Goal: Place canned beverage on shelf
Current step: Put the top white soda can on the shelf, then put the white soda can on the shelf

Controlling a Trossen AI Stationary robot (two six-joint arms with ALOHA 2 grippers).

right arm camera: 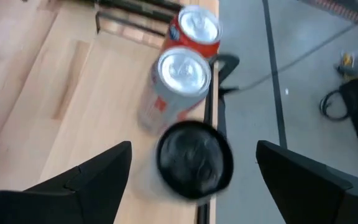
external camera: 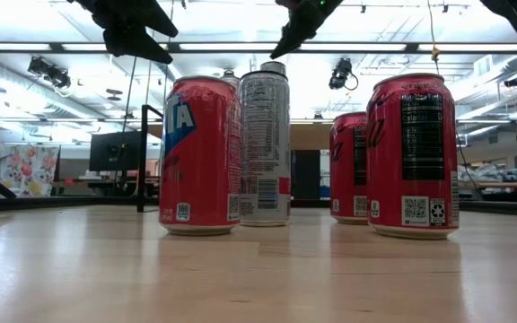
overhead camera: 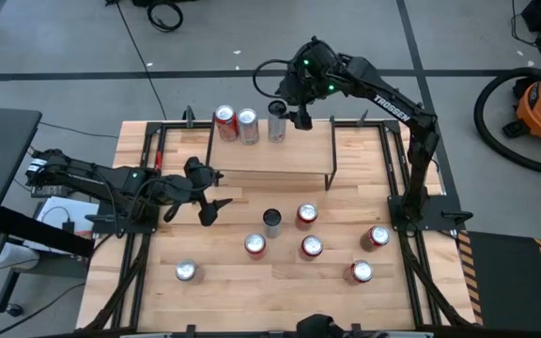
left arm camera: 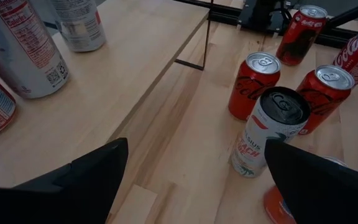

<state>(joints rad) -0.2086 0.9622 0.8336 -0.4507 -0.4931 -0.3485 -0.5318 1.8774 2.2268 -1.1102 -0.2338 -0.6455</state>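
Right gripper wide open over dark-topped can on shelf; Coca-Cola cans below.

My right arm rises from its base at the table's right edge, bends at the elbow and reaches across to the far side — its right gripper hangs there, pointing down, fingers spread wide apart with nothing between them. My left arm lies stretched out from the table's left side toward the middle. Its left gripper sits well above the table — fingers splayed wide too, holding nothing. In the low view both grippers show only as dark tips at the top.
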